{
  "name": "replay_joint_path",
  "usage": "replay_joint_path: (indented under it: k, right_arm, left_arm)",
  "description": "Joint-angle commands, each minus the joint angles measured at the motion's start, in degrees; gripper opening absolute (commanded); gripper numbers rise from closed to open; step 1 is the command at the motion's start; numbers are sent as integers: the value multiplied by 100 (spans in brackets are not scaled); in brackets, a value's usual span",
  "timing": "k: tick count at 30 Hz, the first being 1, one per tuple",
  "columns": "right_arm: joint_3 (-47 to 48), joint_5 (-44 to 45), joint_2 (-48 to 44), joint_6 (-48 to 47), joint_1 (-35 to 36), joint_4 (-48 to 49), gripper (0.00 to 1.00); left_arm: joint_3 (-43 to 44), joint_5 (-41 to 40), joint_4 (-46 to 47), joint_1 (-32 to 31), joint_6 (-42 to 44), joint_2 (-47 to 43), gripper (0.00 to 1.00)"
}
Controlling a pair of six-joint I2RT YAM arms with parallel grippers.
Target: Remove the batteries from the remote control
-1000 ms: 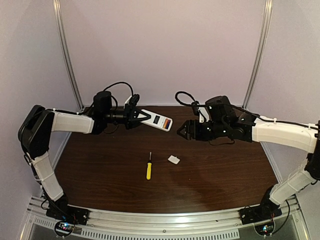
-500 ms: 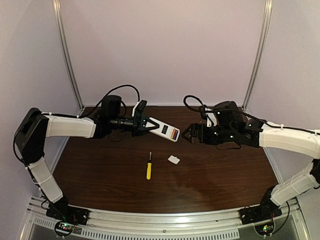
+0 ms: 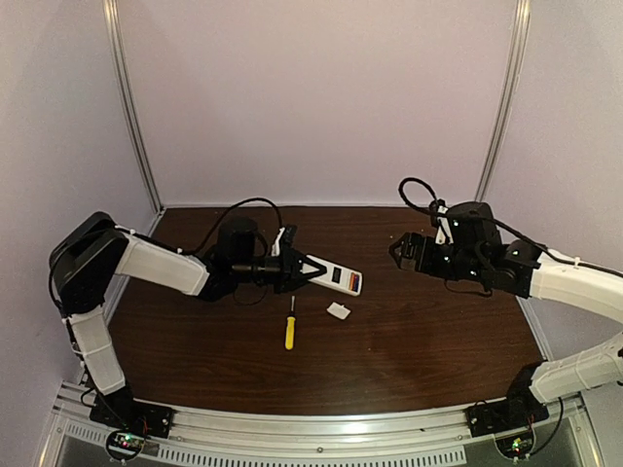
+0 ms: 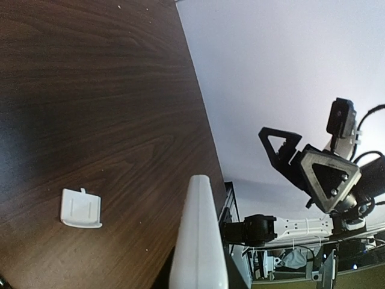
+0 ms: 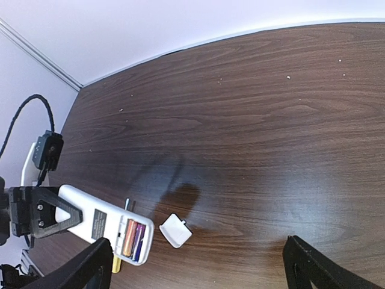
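The left arm reaches in over the dark wooden table (image 3: pixel 438 341), and the jaws of the left gripper (image 3: pixel 295 272) are clamped on one end of the remote control (image 3: pixel 331 277), holding it out flat towards the middle. From above, the free end of the remote points to the right, and the battery compartment there lies uncovered. The batteries (image 5: pixel 133 239) sit inside it side by side, one orange and one blue-purple, as the right wrist view shows plainly. In the left wrist view the remote appears edge-on as a thin white slab rising from the bottom of the frame. The small white lid piece (image 3: pixel 339 311) lies on the table just below and beside the remote's open end, apart from it. The yellow-handled screwdriver (image 3: pixel 289 329) lies on the table near the lid, its tip pointing up towards the remote. The right gripper (image 3: pixel 401 251) hangs in the air well to the right of the remote, facing it, jaws spread wide and holding nothing; its two fingers (image 5: pixel 90 271) show at the bottom corners of its own wrist view.
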Motion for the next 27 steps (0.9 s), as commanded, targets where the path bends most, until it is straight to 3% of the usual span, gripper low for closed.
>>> replay_joint_path:
  k: [1, 9, 27]
  right_arm:
    - [-203, 344, -262, 105, -48, -188, 100]
    - [-595, 328, -614, 224, -70, -77, 100]
    - [-719, 191, -579, 203, -79, 112, 100]
  left_arm:
    - [590, -311, 864, -15, -431, 639, 0]
    - [1425, -399, 833, -15, -415, 1502, 0]
    - [2738, -437, -456, 582, 353, 2679, 3]
